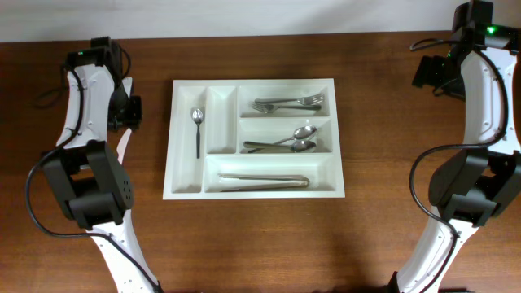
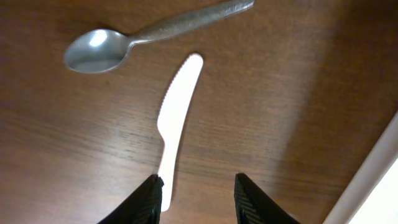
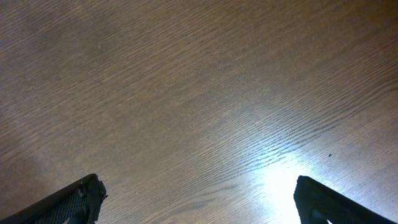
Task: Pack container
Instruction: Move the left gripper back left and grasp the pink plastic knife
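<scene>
In the overhead view, the white cutlery tray [image 1: 252, 82] lies in the middle of the bench [image 1: 260, 244], between the two arms. It already holds a teaspoon [image 1: 197, 130] in the leftmost narrow compartment, forks [image 1: 286, 103] and spoons [image 1: 285, 143] in the long ones, and long metal pieces [image 1: 264, 181] in the bottom one, whose kind I cannot tell. The second narrow compartment [image 1: 221, 118] looks empty. The left arm [image 1: 88, 98] stands beside the tray's left side.

In the left wrist view, the left gripper [image 2: 199, 200] is partly spread and pinches nothing. A white plastic knife [image 2: 177, 118] lies flat on the wood, its handle end just beside the left finger and not in the middle of the gap. A metal spoon [image 2: 99, 50] lies near its tip, apart from it. The step in hand is probably to take this knife. To do it well, the gripper should first move sideways until the handle is centred, then go down almost to the wood and close across the narrow width. The knife is thin and light, so it can slide away or tip.

In the right wrist view, the right gripper [image 3: 199, 205] is spread wide over bare wood, holding nothing
</scene>
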Robot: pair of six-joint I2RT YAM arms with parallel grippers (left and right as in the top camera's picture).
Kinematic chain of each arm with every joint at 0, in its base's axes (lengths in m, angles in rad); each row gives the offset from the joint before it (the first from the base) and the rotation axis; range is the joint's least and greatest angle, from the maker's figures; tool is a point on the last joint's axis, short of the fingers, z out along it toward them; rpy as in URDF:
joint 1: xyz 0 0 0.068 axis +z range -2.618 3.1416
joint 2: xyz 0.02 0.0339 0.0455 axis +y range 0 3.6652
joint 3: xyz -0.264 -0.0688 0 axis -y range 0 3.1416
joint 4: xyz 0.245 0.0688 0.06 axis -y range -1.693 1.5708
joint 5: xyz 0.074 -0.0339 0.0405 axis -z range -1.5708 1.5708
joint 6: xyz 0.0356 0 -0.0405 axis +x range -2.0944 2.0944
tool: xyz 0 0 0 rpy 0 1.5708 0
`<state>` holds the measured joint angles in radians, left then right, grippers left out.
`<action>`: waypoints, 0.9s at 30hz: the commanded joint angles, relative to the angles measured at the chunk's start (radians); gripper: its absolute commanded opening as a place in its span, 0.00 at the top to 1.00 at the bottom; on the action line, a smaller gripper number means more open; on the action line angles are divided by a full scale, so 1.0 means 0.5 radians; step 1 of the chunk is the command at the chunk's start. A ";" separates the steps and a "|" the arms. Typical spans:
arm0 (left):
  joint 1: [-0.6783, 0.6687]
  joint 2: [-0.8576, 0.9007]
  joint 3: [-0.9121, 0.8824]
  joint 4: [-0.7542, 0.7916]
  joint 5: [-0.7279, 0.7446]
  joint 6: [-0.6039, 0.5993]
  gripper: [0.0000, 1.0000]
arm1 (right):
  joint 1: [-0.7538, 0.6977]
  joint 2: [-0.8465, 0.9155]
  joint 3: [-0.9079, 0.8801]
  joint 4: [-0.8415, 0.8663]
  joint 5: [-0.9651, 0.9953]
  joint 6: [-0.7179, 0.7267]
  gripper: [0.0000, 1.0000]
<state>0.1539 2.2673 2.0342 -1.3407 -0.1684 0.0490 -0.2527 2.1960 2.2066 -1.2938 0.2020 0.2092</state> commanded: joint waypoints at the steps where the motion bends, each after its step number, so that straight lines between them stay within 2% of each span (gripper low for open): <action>1: 0.004 0.009 -0.091 0.034 0.024 -0.008 0.60 | 0.005 0.008 0.008 0.000 0.032 0.002 0.01; 9: 0.100 0.009 -0.352 0.173 0.050 0.058 0.61 | 0.005 0.008 0.008 0.000 0.032 0.002 0.01; 14: 0.219 0.009 -0.445 0.221 0.157 0.163 0.64 | 0.005 0.008 0.008 0.000 0.032 0.002 0.01; 19: 0.355 0.009 -0.462 0.256 0.402 0.362 0.64 | 0.005 0.008 0.008 0.000 0.032 0.002 0.01; 27: 0.369 0.014 -0.616 0.412 0.518 0.452 0.60 | 0.005 0.008 0.008 0.000 0.032 0.002 0.01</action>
<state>0.3363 2.2673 1.7611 -1.1503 0.0555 0.2440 -0.2527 2.1960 2.2066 -1.2942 0.2020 0.2085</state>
